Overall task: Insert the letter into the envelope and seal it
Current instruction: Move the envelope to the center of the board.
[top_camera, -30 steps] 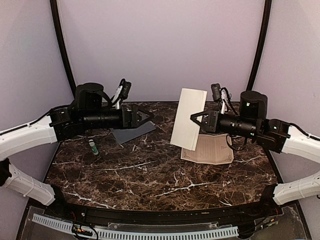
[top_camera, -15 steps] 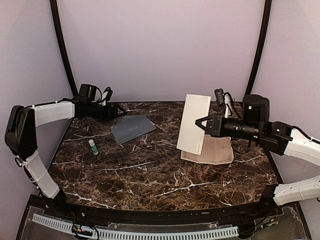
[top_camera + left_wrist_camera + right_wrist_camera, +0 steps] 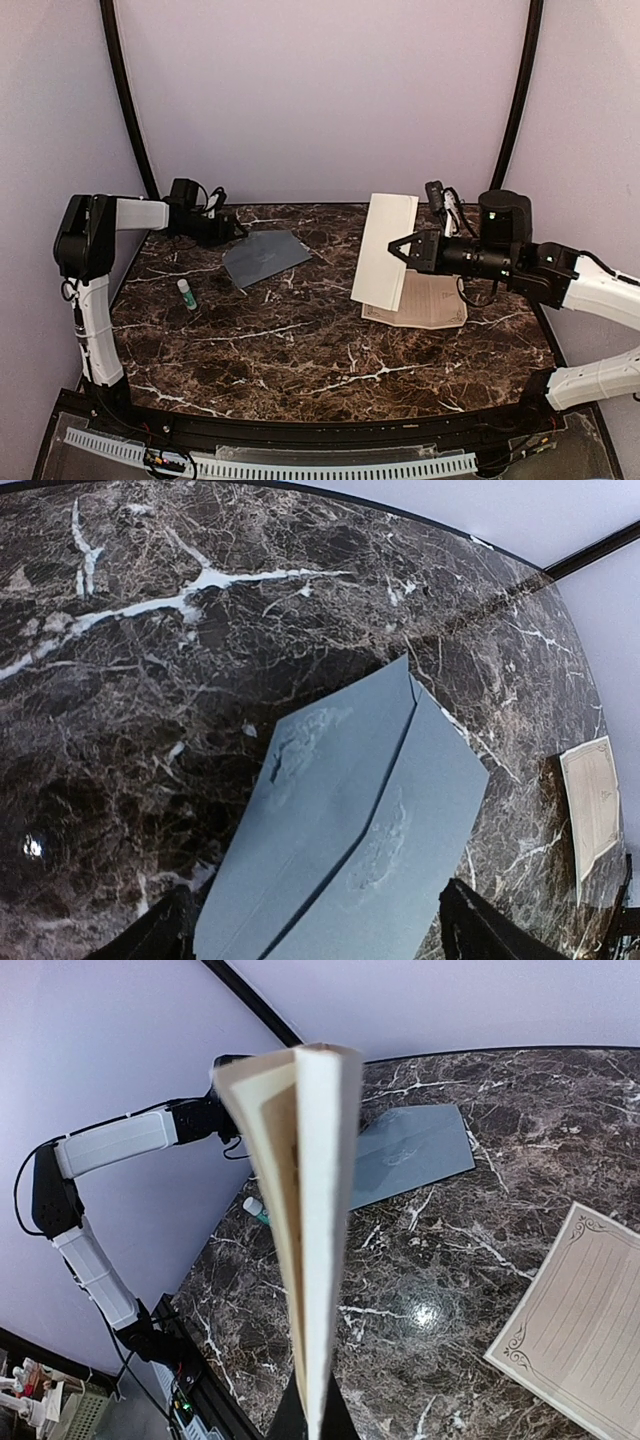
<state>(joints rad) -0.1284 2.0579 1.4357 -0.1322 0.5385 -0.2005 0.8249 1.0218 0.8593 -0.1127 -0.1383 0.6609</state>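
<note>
The grey-blue envelope [image 3: 265, 256] lies flat at the back left of the marble table, flap side up [image 3: 350, 830]. My left gripper [image 3: 230, 230] hovers at its left end, open, fingers [image 3: 478, 930] wide apart on either side of the envelope's near end, with nothing held. My right gripper [image 3: 402, 248] is shut on the folded cream letter [image 3: 385, 250], holding it upright and edge-on [image 3: 312, 1220] above the table, right of centre. Both dark fingertips [image 3: 340, 1422] pinch its right-hand edge. In the right wrist view the envelope [image 3: 410, 1155] lies beyond the letter.
A second cream sheet with an ornamental border [image 3: 425, 300] lies flat under the right arm [image 3: 580, 1320]. A small green-and-white glue stick [image 3: 186, 293] rests near the left edge. The left arm [image 3: 100, 230] is folded back along the left wall.
The left arm has pulled back from over the envelope to the back left, its gripper now at the envelope's left end. The right gripper and letter shifted slightly right and down.
</note>
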